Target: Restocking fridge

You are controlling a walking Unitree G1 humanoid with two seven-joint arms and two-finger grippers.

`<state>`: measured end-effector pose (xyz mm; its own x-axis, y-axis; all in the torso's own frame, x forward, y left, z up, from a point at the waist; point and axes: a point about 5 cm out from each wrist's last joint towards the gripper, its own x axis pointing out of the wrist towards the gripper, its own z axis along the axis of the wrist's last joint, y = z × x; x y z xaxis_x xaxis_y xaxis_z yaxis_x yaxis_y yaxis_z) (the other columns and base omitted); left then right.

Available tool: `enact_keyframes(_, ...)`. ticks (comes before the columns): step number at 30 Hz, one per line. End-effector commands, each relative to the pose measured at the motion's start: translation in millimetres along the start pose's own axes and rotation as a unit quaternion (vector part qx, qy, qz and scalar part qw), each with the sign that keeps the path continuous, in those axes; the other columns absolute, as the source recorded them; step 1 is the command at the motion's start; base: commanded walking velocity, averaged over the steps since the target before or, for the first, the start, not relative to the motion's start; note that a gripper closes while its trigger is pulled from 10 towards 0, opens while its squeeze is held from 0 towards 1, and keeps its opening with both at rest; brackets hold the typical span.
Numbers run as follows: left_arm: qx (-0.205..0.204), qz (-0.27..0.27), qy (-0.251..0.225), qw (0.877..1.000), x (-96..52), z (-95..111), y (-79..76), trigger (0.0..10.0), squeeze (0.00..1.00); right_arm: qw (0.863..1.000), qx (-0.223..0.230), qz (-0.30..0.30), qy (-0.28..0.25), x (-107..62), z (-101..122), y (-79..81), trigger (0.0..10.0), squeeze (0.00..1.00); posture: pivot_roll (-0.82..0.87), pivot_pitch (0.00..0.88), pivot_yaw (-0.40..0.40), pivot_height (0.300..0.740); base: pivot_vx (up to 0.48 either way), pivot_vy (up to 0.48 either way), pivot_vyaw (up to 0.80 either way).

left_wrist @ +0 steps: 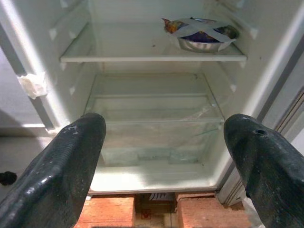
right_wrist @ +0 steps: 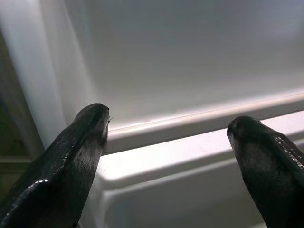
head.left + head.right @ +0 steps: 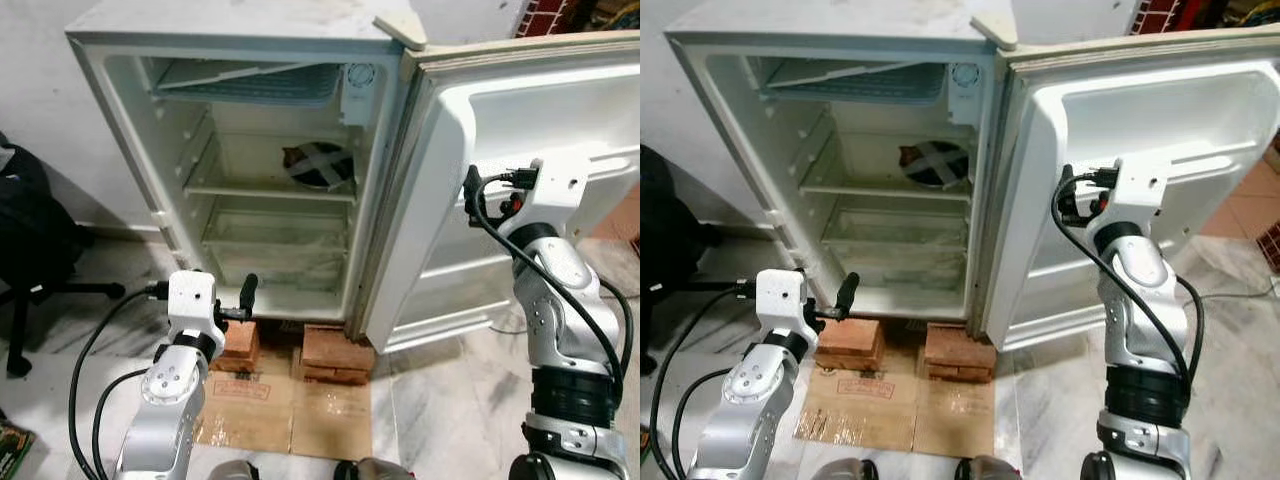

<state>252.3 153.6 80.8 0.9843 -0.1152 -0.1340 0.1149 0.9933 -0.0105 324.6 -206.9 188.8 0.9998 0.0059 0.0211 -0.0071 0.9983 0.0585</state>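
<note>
**Fridge open, both grippers empty**

The fridge (image 3: 270, 170) stands with its door (image 3: 520, 180) swung wide to the robot's right. It rests on two stacks of bricks (image 3: 335, 352), with flattened cardboard (image 3: 285, 405) on the floor in front. Inside, a freezer box (image 3: 245, 80) sits at the top, a shelf (image 3: 270, 190) runs across the middle, and a clear drawer (image 3: 275, 250) lies below it. On the shelf, toward the right front, sits a metal bowl (image 1: 202, 34) covered with film and crossed by two strips of white tape. The other levels hold nothing that can be made out.

The left gripper (image 3: 240, 300) is held low in front of the fridge's bottom edge, just above the left brick stack and pointing into the cabinet. In the left wrist view its fingers (image 1: 61, 171) are spread wide apart, with nothing between them; the drawer and shelf show through the gap.

The right gripper (image 2: 166, 128) is raised against the inner face of the door, near a moulded door ledge (image 2: 204, 123). Its fingers (image 2: 71, 156) are also wide apart and hold nothing; whether the tips touch the door lining I cannot tell.

A black office chair (image 3: 35, 240) stands by the wall to the robot's left. The floor to the right of the cardboard is pale marble.
</note>
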Motion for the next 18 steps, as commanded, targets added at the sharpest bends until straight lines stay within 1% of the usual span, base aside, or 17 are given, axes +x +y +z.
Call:
enact_keyframes(1, 0.004, 0.005, -0.007, 1.000, -0.8, 3.2, 2.5, 10.0, 0.00, 0.996, 0.024, 0.071, 0.046, 2.0, -21.8, 27.6, 10.0, 0.00, 0.03, 0.103, 0.013, 0.740, 0.000, 0.000, 0.00)
enact_keyframes(4, 0.004, 0.006, -0.007, 1.000, -0.9, 3.3, 2.7, 10.0, 0.00, 0.995, 0.030, 0.090, 0.037, 1.9, -18.6, 33.0, 10.0, 0.00, 0.03, 0.103, 0.013, 0.740, 0.000, 0.000, 0.00)
enact_keyframes(5, 0.004, 0.006, -0.008, 1.000, -0.7, 3.6, 2.8, 10.0, 0.00, 0.990, 0.033, 0.131, 0.024, -0.1, -13.4, 43.5, 10.0, 0.00, 0.03, 0.102, 0.014, 0.740, 0.000, 0.000, 0.00)
enact_keyframes(6, 0.004, 0.006, -0.008, 1.000, -0.7, 3.6, 2.8, 10.0, 0.00, 0.990, 0.033, 0.131, 0.024, -0.1, -13.4, 43.5, 10.0, 0.00, 0.03, 0.102, 0.014, 0.740, 0.000, 0.000, 0.00)
enact_keyframes(8, 0.004, 0.006, -0.008, 1.000, 0.2, 4.1, 2.9, 10.0, 0.00, 0.979, 0.051, 0.197, 0.003, -6.2, -4.3, 57.8, 10.0, 0.00, 0.02, 0.102, 0.016, 0.740, 0.000, 0.000, 0.00)
enact_keyframes(13, 0.004, 0.004, -0.008, 1.000, 2.5, 4.4, 2.5, 10.0, 0.00, 0.967, 0.037, 0.253, -0.004, -13.5, 0.3, 66.4, 10.0, 0.00, 0.01, 0.099, 0.022, 0.740, 0.000, 0.000, 0.00)
enact_keyframes(18, 0.015, 0.013, -0.006, 1.000, 9.0, 4.9, 1.5, 10.0, 0.00, 0.959, 0.021, 0.284, -0.005, -21.4, 0.1, 71.4, 10.0, 0.00, -0.01, 0.094, 0.033, 0.740, 0.000, 0.000, 0.00)
